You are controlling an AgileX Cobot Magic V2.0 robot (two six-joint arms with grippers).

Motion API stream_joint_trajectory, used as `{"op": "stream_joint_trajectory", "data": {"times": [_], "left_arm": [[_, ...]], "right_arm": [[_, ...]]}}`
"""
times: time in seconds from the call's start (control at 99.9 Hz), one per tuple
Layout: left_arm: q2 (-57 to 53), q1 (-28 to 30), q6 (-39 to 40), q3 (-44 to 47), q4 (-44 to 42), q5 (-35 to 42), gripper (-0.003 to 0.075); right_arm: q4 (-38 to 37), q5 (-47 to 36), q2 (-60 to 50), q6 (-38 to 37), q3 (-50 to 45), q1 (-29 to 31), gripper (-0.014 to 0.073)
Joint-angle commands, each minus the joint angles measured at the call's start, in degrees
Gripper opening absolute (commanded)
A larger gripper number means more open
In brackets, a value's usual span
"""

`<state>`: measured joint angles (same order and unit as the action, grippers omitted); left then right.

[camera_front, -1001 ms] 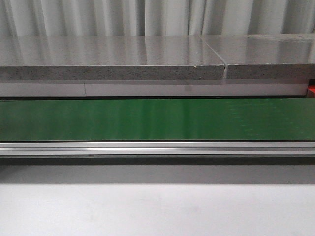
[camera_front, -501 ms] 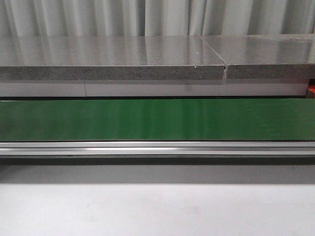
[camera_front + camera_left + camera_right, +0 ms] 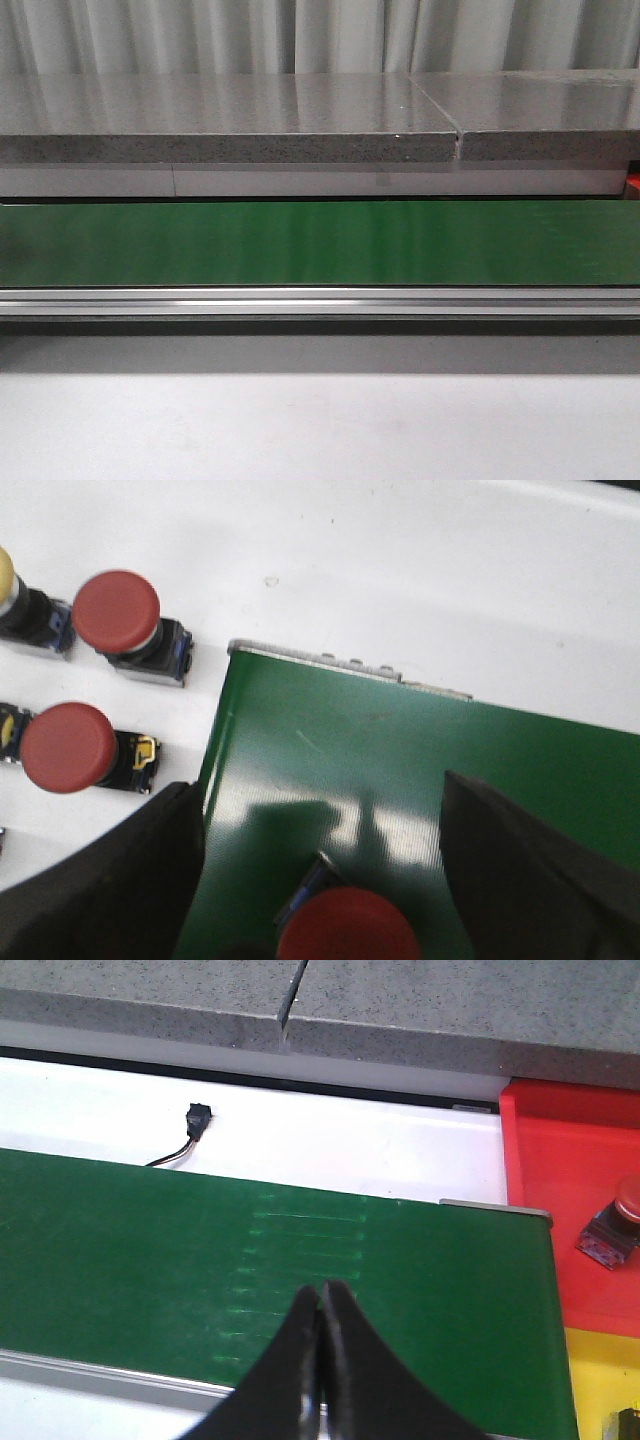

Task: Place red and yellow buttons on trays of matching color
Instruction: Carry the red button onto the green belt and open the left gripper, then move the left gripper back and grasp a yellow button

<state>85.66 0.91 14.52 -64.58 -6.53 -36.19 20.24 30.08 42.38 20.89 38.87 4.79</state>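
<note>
Red button (image 3: 348, 927): it sits on the green conveyor belt (image 3: 420, 770), between your left gripper's (image 3: 320, 880) spread, empty fingers.
Step in hand: you appear to be feeding a button onto the belt or about to take it off; which, I can't tell.
Right gripper (image 3: 320, 1305): clenched on nothing, over the belt near the red tray (image 3: 570, 1160), which already holds one red button (image 3: 618, 1222).
Next move: judge whether to close on the button.

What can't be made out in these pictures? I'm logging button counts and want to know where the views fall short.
- Left wrist view: the red mushroom button on the green belt is cut off by the picture's edge; the yellow button too.
- Right wrist view: the red button in the red tray is cropped; the yellow tray shows only a corner.
- Front view: buttons, the yellow tray and both grippers lie outside it; only a bit of the red tray shows.
</note>
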Motion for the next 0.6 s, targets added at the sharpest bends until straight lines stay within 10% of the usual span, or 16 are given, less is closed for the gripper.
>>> {"op": "stream_joint_trajectory", "data": {"times": [0.0,0.591], "left_arm": [[-2.28,-0.32,-0.33,-3.89,-0.11,0.72,0.0494],[-7.8,17.34,1.6,-3.57,4.34,-2.98,0.0494]], "right_arm": [[0.78,-3.4,-0.33,0.4,1.41,-0.15,-0.0066],[0.78,-3.4,-0.33,0.4,1.41,-0.15,-0.0066]]}}
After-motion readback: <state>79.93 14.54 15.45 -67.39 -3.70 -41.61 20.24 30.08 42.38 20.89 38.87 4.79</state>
